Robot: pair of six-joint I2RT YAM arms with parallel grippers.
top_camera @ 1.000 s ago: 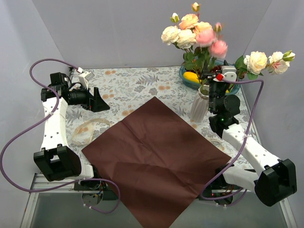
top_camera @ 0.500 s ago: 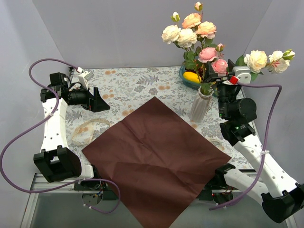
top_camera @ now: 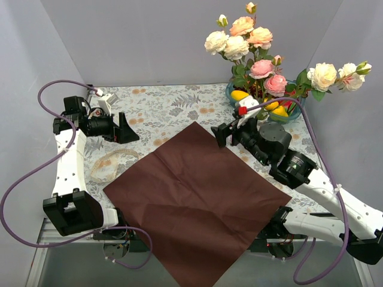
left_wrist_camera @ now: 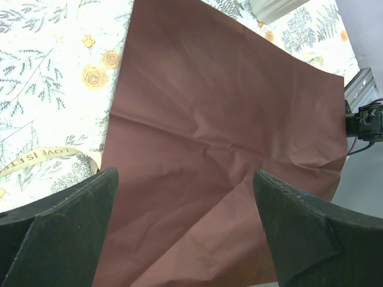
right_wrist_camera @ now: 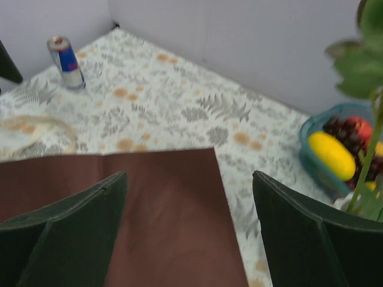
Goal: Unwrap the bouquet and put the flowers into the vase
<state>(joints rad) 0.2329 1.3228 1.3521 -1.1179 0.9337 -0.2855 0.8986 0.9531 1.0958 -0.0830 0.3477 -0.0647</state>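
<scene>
Standing at the tabletop's (top_camera: pixel 173 104) far right, flowers (top_camera: pixel 242 39) rise behind the right arm (top_camera: pixel 299 170), which hides the vase | dark red paper (top_camera: pixel 191 191) lies flat, spread open | ribbon (top_camera: pixel 111 164) beside its left edge | left claw (top_camera: pixel 124 128) released, empty, near the left wall | right claw (top_camera: pixel 218 134) released, empty, over paper's far corner

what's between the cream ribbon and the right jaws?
The unfolded dark red paper, flat on the tablecloth, fills most of the stretch from the ribbon to the right gripper, jaws open. Top view shows it.
</scene>
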